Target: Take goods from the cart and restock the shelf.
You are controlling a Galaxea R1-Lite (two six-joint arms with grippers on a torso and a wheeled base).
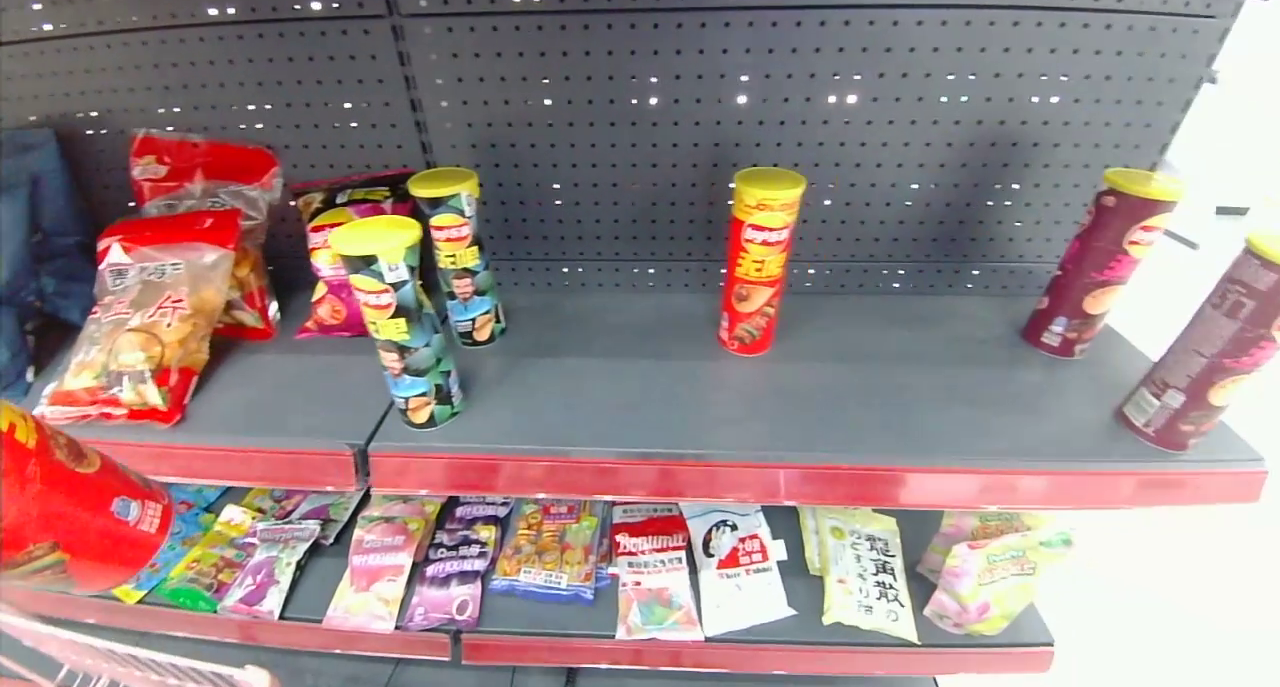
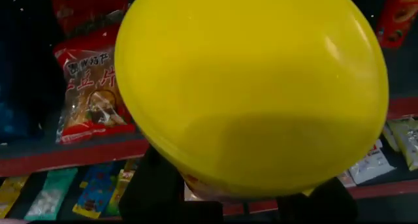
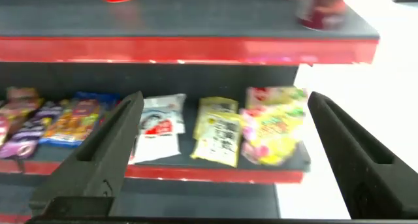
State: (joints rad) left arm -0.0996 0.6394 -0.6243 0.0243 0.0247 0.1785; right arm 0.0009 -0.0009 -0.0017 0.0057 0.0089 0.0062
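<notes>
Possibly the red can (image 1: 70, 507), gripped by the left hand (image 2: 238, 188) at the lower left of the frame, will bump the crowded green cans (image 1: 405, 337) on the shelf (image 1: 620, 397) and topple them; the right hand (image 3: 225, 101) hangs open and empty.

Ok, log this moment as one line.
left end effector: holds red can | right end effector: open, empty | shelf: partly stocked

back: dark grey pegboard panel (image 1: 800, 117), light specks through its holes | right side: bright white glare (image 1: 1245, 117)
</notes>
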